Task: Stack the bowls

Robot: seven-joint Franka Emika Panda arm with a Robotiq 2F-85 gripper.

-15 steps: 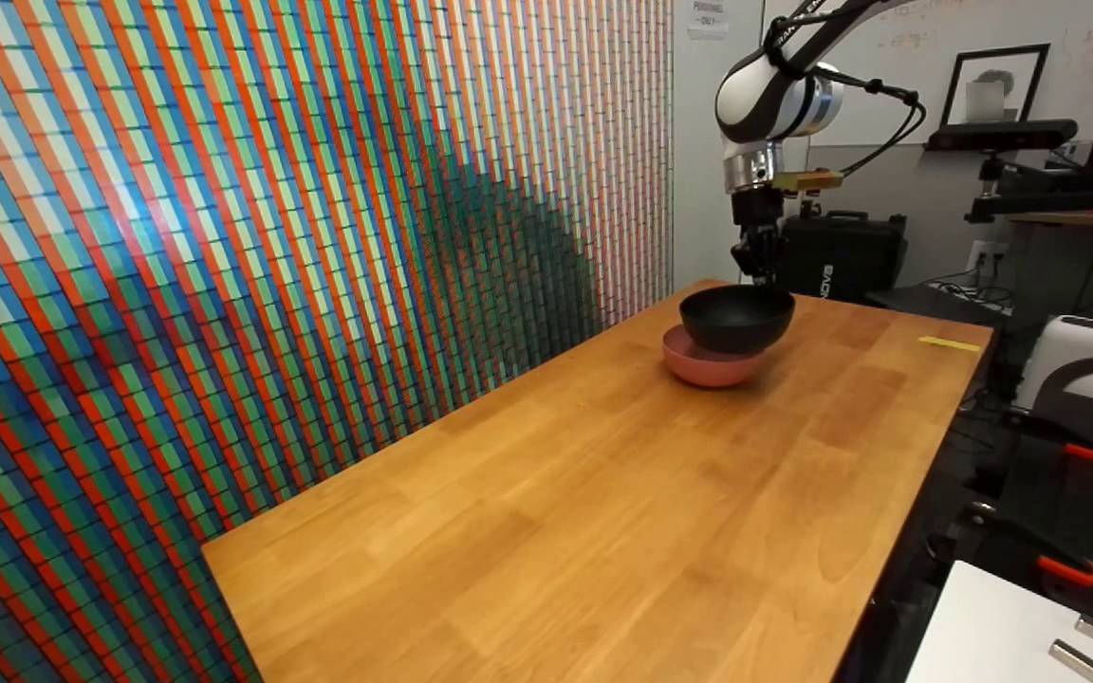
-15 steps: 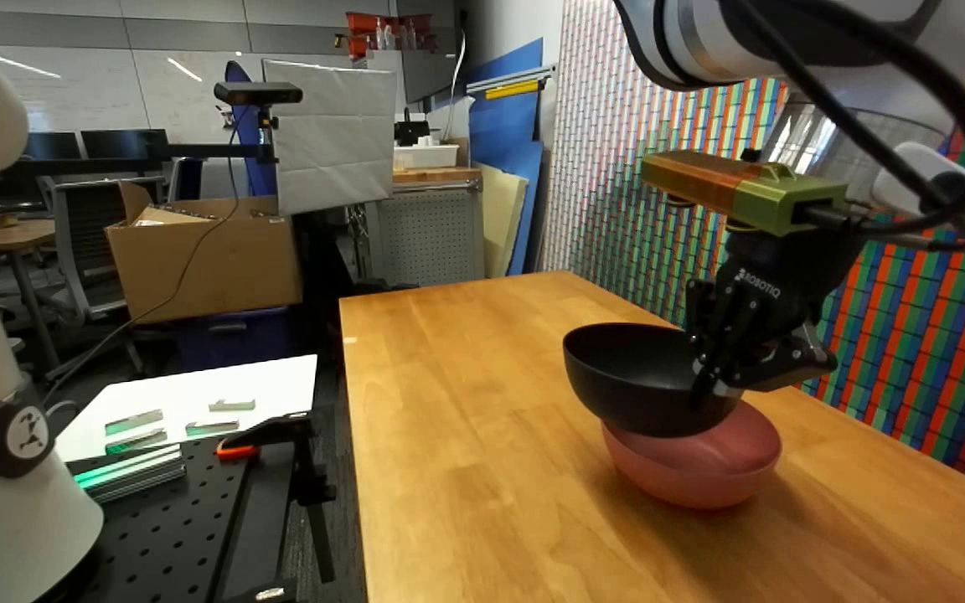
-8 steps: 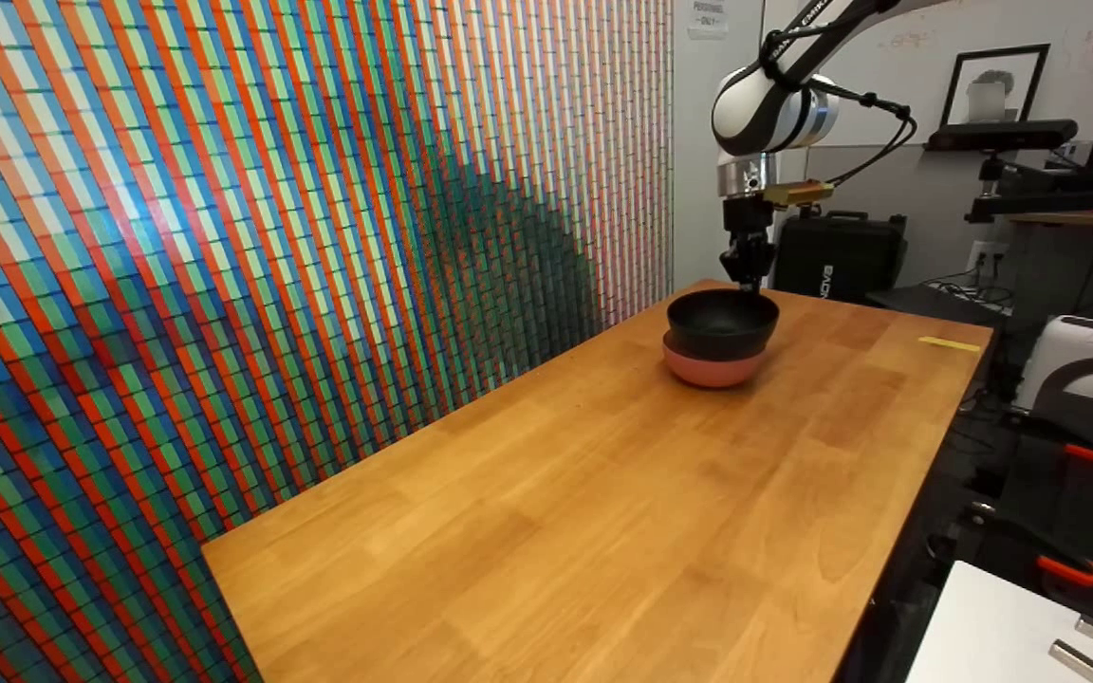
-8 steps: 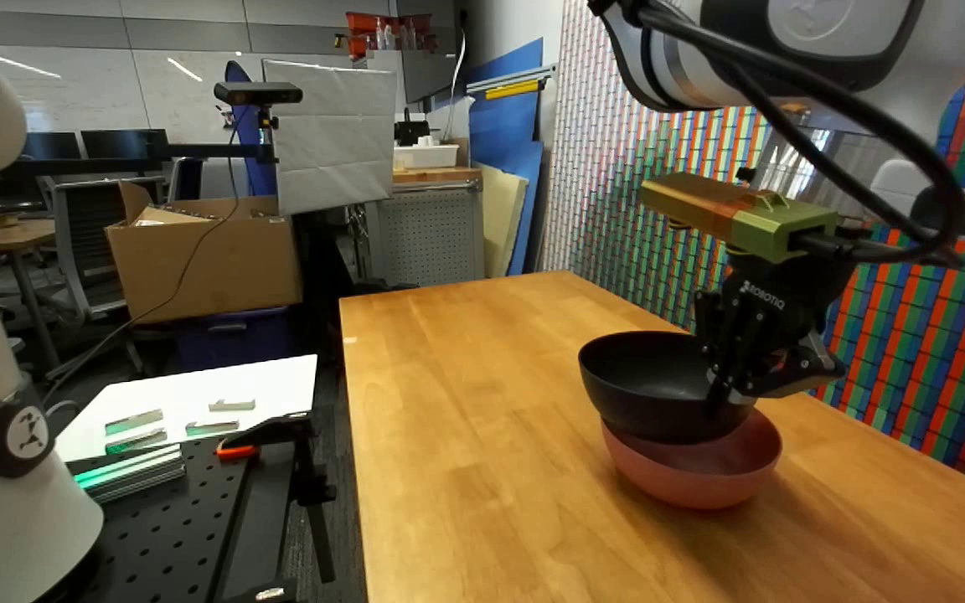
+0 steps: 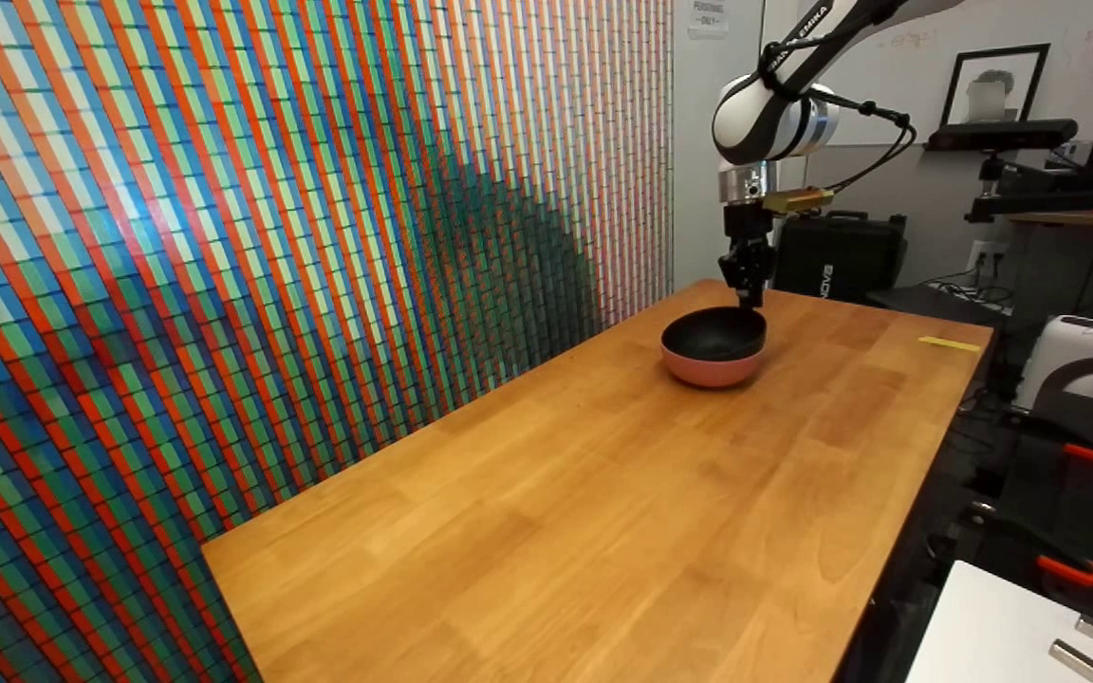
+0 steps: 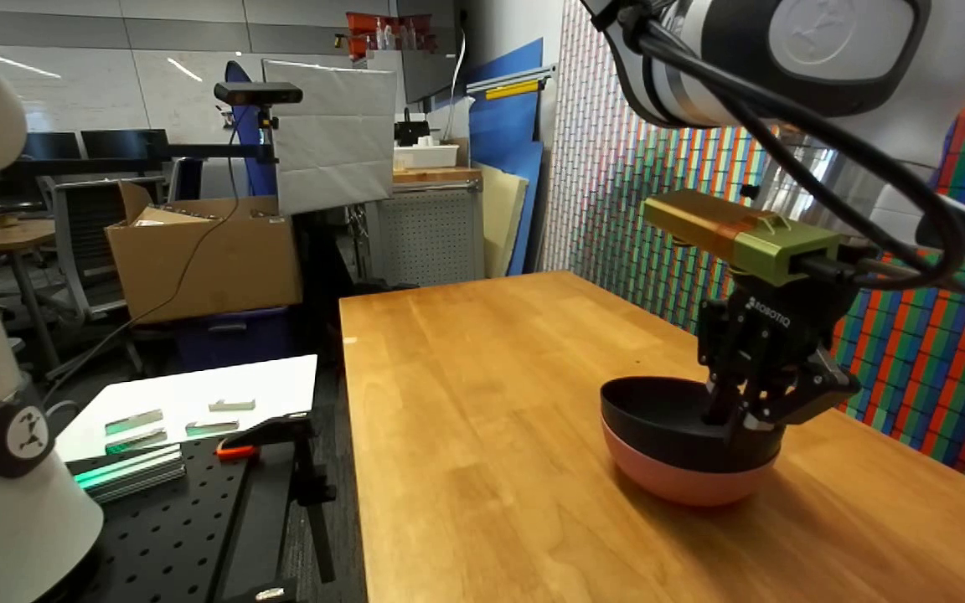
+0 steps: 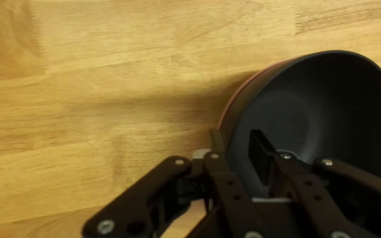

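- The claw (image 7: 236, 142) has its two fingers (image 7: 258, 148) parted, straddling the rim of the black bowl (image 6: 679, 435). In the wrist view one finger is inside the bowl, with a gap between it and the wall; the other is outside, and whether it touches the wall I cannot tell.
- The black bowl sits inside the pink bowl (image 6: 692, 487), its rim standing a little above the pink one. Both exterior views show the two nested.
- The pink bowl rests on the wooden table (image 6: 482, 435), toward the side of the tiled wall (image 5: 271, 237).
- The robot arm (image 5: 760, 119) reaches down to the bowls from above.
- A yellow strip (image 5: 949, 343) lies near the table's opposite edge.
- Behind the table, in an exterior view, stands a black case (image 5: 841, 256).
- Well apart, a cardboard box (image 6: 206, 260) stands on a blue bin (image 6: 235, 335), beyond a white panel (image 6: 214, 394).
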